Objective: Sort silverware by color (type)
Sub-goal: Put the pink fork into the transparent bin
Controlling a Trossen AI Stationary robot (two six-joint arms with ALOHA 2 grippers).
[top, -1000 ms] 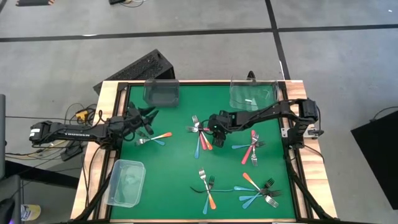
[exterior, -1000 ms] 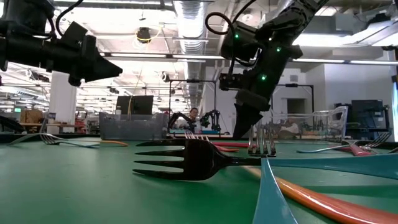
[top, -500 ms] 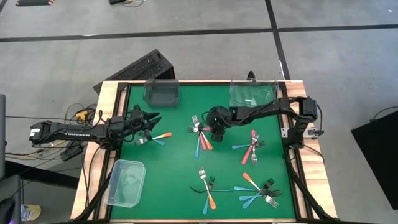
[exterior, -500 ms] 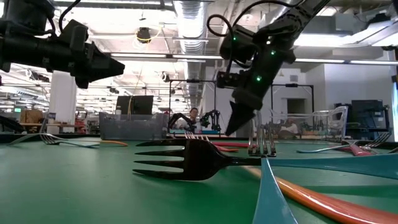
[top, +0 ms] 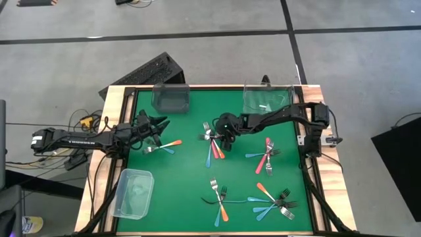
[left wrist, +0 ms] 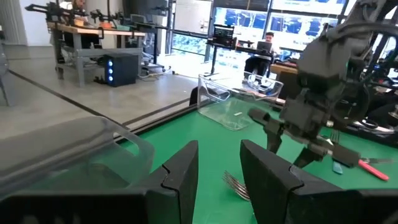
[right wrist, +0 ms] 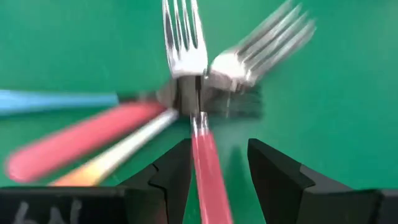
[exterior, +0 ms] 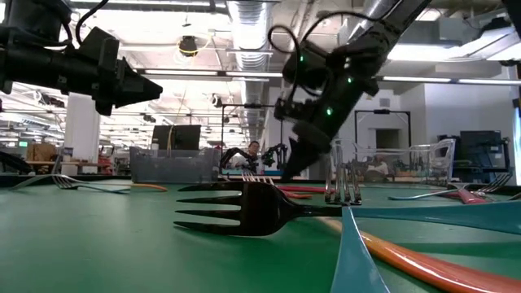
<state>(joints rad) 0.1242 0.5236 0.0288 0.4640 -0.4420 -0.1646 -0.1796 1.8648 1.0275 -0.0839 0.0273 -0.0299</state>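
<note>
5 loose heaps of forks lie on the green table: at 9, 12, 3 and 6 o'clock and between 3 and 6, colours mixed in each. The right gripper is low over the 12 o'clock heap, its fingers parted narrowly on either side of a pink-handled fork, probably lined up to pinch that handle. The left gripper hangs open above the 9 o'clock heap, holding nothing. 3 clear containers sit at the table's edges, presumably 1 per colour.
</note>
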